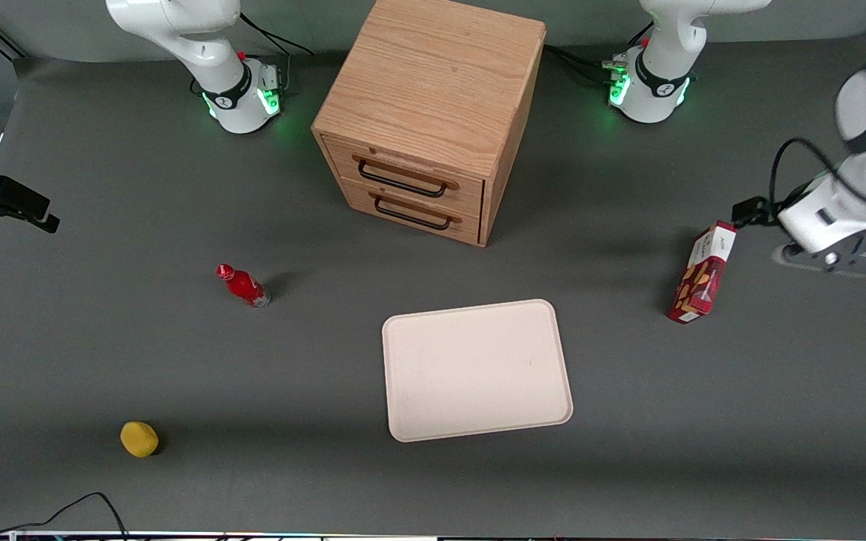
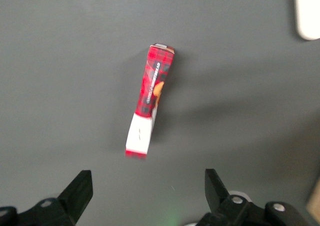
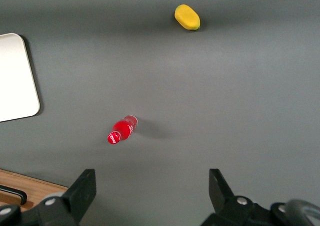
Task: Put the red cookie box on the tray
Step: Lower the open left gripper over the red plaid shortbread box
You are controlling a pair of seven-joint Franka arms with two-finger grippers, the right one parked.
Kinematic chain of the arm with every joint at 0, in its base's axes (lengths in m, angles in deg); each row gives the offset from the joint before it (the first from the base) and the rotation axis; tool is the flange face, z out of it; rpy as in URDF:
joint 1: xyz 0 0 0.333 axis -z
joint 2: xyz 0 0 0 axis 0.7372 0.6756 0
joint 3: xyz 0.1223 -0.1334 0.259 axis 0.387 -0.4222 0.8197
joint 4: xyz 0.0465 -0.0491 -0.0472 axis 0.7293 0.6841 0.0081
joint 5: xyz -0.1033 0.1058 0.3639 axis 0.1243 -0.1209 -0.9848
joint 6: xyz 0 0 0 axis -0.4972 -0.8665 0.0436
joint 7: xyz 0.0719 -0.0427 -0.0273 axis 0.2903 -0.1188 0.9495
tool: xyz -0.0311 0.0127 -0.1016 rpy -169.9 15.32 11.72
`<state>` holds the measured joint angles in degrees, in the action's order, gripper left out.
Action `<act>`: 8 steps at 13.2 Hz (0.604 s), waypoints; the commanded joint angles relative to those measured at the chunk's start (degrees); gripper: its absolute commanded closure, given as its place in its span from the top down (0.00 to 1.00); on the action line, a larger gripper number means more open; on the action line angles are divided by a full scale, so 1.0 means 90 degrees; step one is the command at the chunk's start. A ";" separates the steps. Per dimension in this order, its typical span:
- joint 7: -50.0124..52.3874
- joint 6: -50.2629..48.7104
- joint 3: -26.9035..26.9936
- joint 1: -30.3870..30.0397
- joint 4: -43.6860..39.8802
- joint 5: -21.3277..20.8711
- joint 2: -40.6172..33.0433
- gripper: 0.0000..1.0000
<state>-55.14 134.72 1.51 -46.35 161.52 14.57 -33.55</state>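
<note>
The slim, long, dark red cardboard cookie box point(image 1: 701, 272) stands on edge on the grey table top point(image 1: 177, 361), toward the working arm's end. Taking the flat, pale cream-pink rectangular tray point(image 1: 476, 370) with rounded corners as the dial centre in the front view, the box lies at about two o'clock, well apart from it. The white end panel points to roughly twelve o'clock, farther from the front camera.

The left arm's two-finger gripper point(image 2: 148, 191) hangs above the table just beside the box's white end; nothing is held. Its black fingers point(image 2: 80, 188) are spread wide, the gap far broader than the box's narrow edge.

Handling assessment: the box looks light and stiff, but thin cardboard may dent under hard pressure, and its printed faces are likely smooth. Recommended hold: across the two broad faces near mid-length, so it does not swing. Standing on its narrow edge, it could tip if nudged sideways.

Step in hand: approach; the grasp is not yet made.
</note>
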 commanded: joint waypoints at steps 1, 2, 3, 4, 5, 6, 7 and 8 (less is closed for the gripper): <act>-0.0708 0.1521 0.0132 0.0078 0.1211 -0.0065 0.0049 1.00; -0.0903 0.2068 0.0181 0.0088 0.1398 -0.0056 0.0244 1.00; -0.0943 0.2509 0.0181 0.0078 0.1525 -0.0056 0.0468 1.00; -0.0944 0.2987 0.0182 0.0078 0.1623 -0.0056 0.0722 1.00; -0.0944 0.3533 0.0182 0.0078 0.1827 -0.0056 0.0947 1.00; -0.0924 0.4254 0.0182 0.0078 0.2110 -0.0036 0.1152 0.88; -0.0770 0.4609 0.0191 0.0068 0.2200 0.0128 0.1309 0.01; -0.0729 0.4555 0.0191 0.0068 0.2133 0.0207 0.1359 0.00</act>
<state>-62.29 173.60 2.55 -46.34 180.04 15.16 -21.96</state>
